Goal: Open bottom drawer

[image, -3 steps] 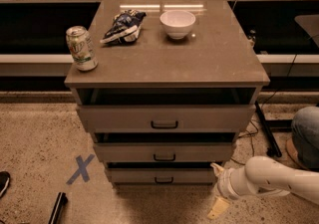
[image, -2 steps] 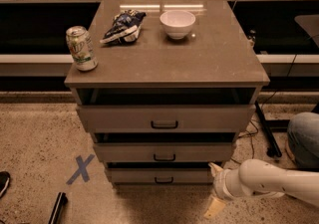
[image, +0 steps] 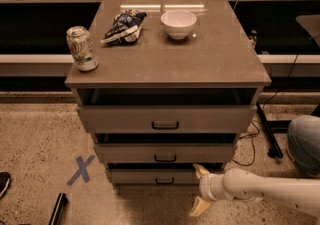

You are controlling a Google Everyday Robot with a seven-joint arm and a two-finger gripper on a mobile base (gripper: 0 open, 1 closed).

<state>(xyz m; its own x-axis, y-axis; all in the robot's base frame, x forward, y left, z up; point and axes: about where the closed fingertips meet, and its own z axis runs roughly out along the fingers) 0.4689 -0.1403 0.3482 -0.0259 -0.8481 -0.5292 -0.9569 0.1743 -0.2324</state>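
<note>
The bottom drawer (image: 145,176) is the lowest of three grey-brown fronts in the cabinet. It is shut, with a small dark handle (image: 164,181) at its centre. My gripper (image: 195,190) is at the end of a white arm reaching in from the lower right. It hangs low, in front of the drawer's right end and just right of the handle. Its two pale fingers are spread apart, one fingertip (image: 199,169) up by the drawer front and one lower, near the floor. It holds nothing. The middle drawer (image: 130,153) and the top drawer (image: 120,119) are shut above.
On the cabinet top (image: 220,59) stand a soda can (image: 82,48), a chip bag (image: 123,25) and a white bowl (image: 178,23). A blue tape X (image: 81,169) marks the floor at the left. Cables and a black stand leg (image: 266,130) lie to the right, beside a grey rounded object (image: 305,144).
My arm has moved left, bringing the gripper closer to the bottom drawer's front. The drawers have not moved.
</note>
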